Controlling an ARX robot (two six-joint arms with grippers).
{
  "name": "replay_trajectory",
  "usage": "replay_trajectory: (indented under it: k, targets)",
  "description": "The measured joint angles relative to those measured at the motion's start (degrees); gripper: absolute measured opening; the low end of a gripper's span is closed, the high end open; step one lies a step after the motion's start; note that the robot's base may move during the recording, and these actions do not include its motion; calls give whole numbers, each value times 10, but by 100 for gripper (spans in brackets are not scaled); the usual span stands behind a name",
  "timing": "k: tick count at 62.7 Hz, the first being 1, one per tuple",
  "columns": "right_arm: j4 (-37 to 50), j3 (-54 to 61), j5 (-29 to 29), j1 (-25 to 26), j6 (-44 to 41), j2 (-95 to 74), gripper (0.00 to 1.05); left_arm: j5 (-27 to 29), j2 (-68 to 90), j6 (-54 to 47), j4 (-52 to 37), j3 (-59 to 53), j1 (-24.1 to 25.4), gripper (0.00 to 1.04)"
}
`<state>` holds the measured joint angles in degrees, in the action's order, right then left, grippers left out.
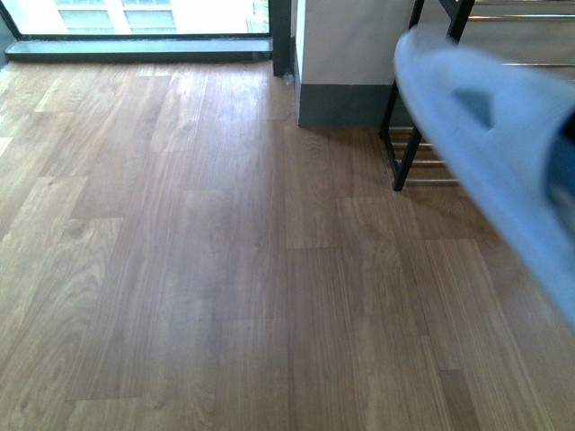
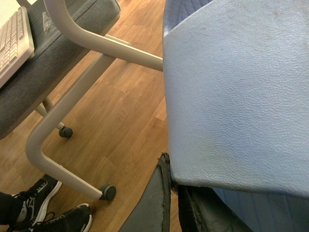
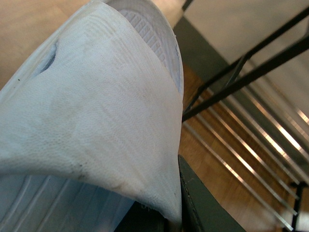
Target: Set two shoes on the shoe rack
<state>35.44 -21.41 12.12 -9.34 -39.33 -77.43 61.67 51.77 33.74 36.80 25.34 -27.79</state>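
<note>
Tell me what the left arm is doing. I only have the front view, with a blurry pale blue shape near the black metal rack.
Observer: The left gripper is clamped on the pebbled strap of a pale blue rubber slide sandal.
Operator: And the right arm?
Observer: The right gripper holds a second pale rubber slide sandal by its strap.
Operator: Anything around the left arm?
Observer: A grey-cushioned chair on a beige tubular frame with castors shows beyond that sandal.

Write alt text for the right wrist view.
A pale slide sandal, held close to the camera, fills most of the picture. Beyond it stands the shoe rack, chrome rods on a black frame, over wood floor.
</note>
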Motion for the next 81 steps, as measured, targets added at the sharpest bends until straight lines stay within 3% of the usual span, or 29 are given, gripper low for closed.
replay_trajectory:
  k: [9,17,81]
  targets:
    - [-227,23,47,5,21,322,1,0,0,0,0,0,0,2]
    - [-356,28,51,6,47,503,1,0,0,0,0,0,0,2]
    - [-368,34,51,8,64,543,1,-1,0,0,0,0,0,2]
